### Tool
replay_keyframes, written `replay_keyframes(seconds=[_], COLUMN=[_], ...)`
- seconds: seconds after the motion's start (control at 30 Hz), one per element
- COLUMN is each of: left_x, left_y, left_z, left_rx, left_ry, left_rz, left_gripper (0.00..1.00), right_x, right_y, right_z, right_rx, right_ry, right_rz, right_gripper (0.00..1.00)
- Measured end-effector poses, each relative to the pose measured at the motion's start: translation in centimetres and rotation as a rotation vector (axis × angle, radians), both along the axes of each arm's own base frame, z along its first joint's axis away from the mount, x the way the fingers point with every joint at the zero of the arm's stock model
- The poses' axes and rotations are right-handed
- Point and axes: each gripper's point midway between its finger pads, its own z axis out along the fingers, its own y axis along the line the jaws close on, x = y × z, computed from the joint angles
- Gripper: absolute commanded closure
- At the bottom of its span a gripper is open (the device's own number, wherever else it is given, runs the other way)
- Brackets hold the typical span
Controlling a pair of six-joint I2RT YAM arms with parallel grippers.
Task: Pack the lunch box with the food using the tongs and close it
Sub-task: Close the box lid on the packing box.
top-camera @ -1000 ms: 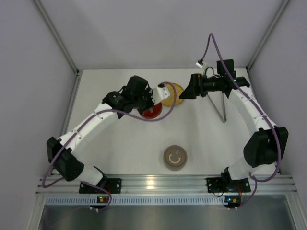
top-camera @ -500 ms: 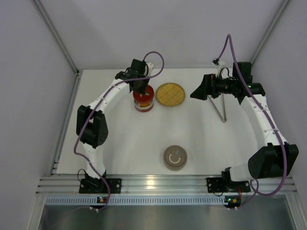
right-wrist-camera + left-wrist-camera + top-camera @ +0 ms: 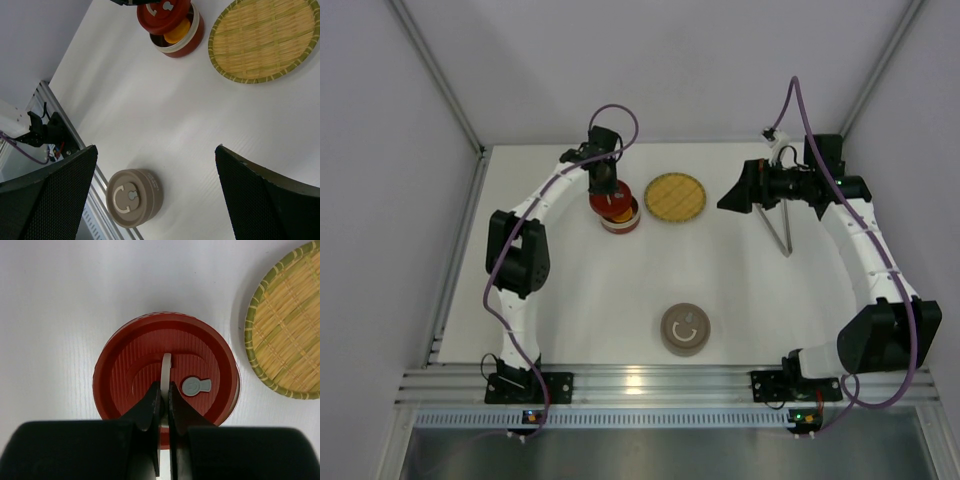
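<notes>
Silver tongs near-to-far, joint nearest; left jaws clamped on red lid, right jaws apart.

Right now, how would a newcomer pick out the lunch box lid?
Start at the woven yellow plate at the back of the table; the red lunch box sits just left of it. The red lid hangs over it, off-centre, pinched by the left hand. It is ribbed with a pale arched handle; the tin up front is tan, not red.
</notes>
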Motion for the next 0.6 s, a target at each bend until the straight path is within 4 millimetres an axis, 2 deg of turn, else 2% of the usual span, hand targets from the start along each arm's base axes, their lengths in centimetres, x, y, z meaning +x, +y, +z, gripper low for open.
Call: replay_keyframes(seconds=[0.2, 0.47, 0.6], left_x=[-0.2, -1.8, -1.9], left_y=[-0.4, -0.6, -0.4], left_z=[-0.1, -1.8, -1.9], left_rx=[-0.018, -0.044, -0.054], left_ry=[-0.004, 0.040, 0.040], left_rz=[0.079, 0.164, 0.200], left_gripper=[1.00, 1.00, 1.00], right_x=[0.0, -0.1, -0.3], right_y=[0.0, 0.1, 0.1], right_z=[0.0, 0.0, -0.5], right_rx=[0.003, 0.007, 0.010], right_ry=[0.001, 0.002, 0.019], right_rz=[0.002, 0.006, 0.007], right_gripper=[0.00, 0.01, 0.01])
